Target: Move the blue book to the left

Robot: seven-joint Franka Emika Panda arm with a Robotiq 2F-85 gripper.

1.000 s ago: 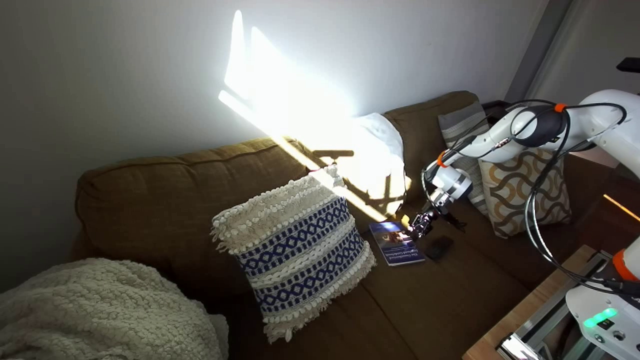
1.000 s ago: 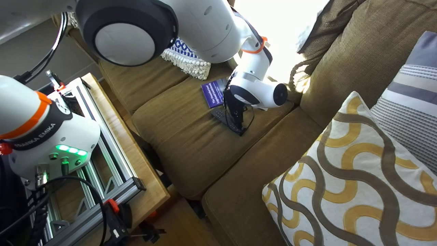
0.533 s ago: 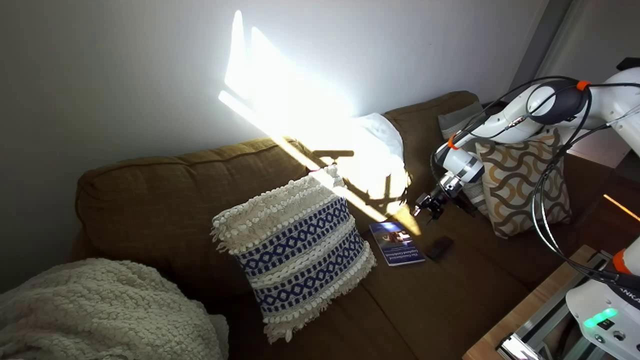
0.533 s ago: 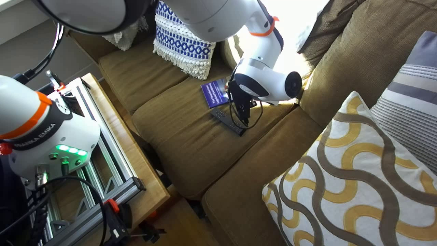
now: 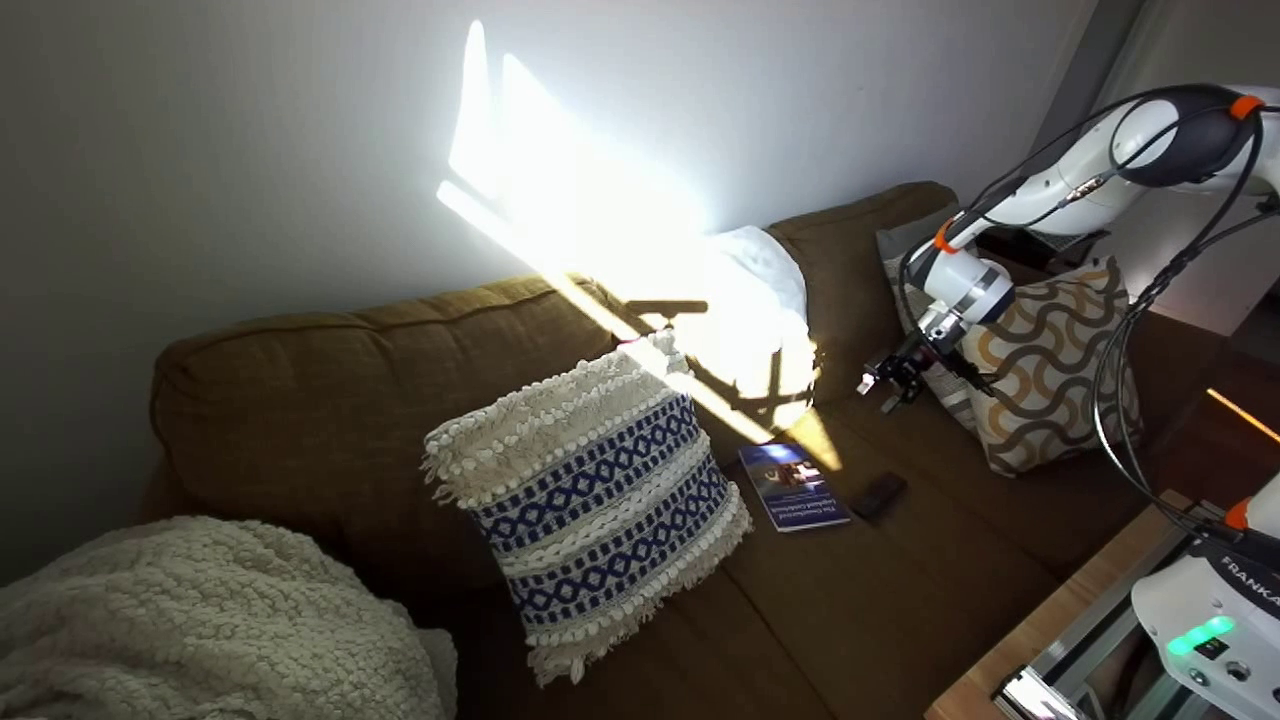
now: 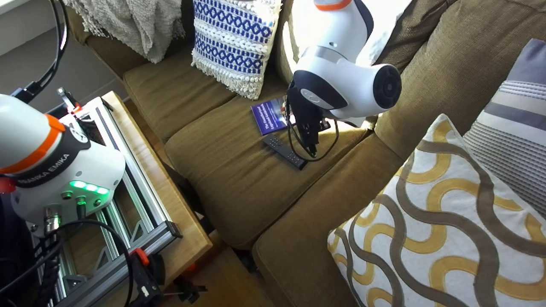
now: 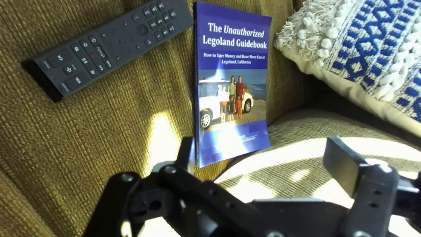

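Note:
The blue book (image 5: pixel 797 492) lies flat on the brown sofa seat, between the knitted pillow and a black remote. It also shows in an exterior view (image 6: pixel 268 117), its far part hidden behind the arm, and face up in the wrist view (image 7: pixel 234 62). My gripper (image 5: pixel 878 394) is raised above the seat, clear of the book and toward the patterned cushion side. In the wrist view my gripper (image 7: pixel 261 151) has its two fingers wide apart with nothing between them. The book's lower end appears just beyond the left finger.
The black remote (image 7: pixel 108 49) lies beside the book, also seen in both exterior views (image 5: pixel 880 496) (image 6: pixel 283 151). The blue-and-white knitted pillow (image 5: pixel 610 510) leans on the book's other side. A patterned cushion (image 6: pixel 435 221) and a striped cushion (image 6: pixel 512 128) stand at the sofa's far end.
My gripper has risen and moved away from the book, toward the patterned cushion. A second ago it was low, over the book's edge. The book and the remote have not moved.

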